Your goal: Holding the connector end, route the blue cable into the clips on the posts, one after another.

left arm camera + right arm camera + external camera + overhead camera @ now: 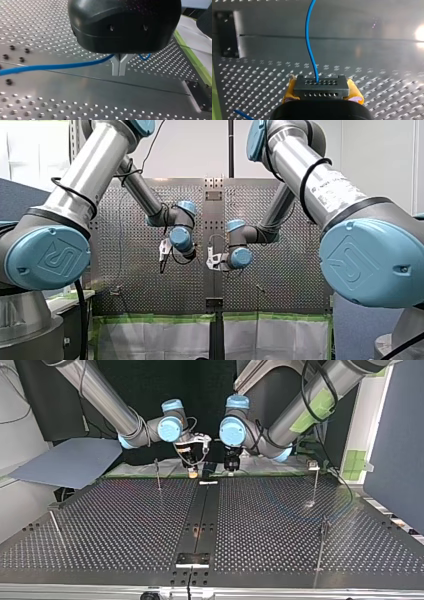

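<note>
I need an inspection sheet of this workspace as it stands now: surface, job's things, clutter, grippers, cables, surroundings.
Surface: perforated table, bare metal, with a dark centre strip.
Job's things: four thin posts stand upright; a blue cable runs from the grey connector.
Clutter: none seen.
Grippers: left gripper shut, the blue cable passing between its metal fingers; right gripper shut on the connector with yellow pads.
Cables: black cables wound round both arms.
Surroundings: blue-grey sheet and green tape beyond the table.
</note>
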Robot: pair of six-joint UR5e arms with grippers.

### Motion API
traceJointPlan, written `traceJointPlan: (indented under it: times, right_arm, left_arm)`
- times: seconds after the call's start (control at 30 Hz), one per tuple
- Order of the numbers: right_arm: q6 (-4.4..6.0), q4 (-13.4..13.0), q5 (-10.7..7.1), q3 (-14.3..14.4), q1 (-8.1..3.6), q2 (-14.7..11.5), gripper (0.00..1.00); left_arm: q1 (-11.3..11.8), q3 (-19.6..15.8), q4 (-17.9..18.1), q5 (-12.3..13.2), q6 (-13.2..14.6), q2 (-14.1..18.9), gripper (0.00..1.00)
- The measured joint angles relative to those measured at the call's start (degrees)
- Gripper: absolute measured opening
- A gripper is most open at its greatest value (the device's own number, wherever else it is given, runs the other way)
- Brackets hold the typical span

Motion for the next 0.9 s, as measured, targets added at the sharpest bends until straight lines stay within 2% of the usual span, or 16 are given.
traceJointPlan:
  times: [0.13,0.4,0.63,0.9]
  right_arm:
    - [0.61,-2.48,0.29,1.25,-0.83,0.66,0.00]
    - [0.59,-6.15,0.10,4.29,-3.03,1.06,0.00]
    - [-0.12,-9.78,-0.06,7.43,-4.38,1.66,0.00]
    - [-0.96,-10.64,0.11,8.39,-5.16,4.97,0.00]
  left_arm:
    - [-0.75,0.00,1.36,-0.90,0.14,-2.16,0.00]
    - [-2.43,-0.02,5.01,-3.63,0.39,-5.56,0.00]
    - [-3.79,-0.01,7.21,-4.46,1.12,-8.99,0.00]
    - [-5.50,-0.01,10.96,-5.40,0.80,-11.03,0.00]
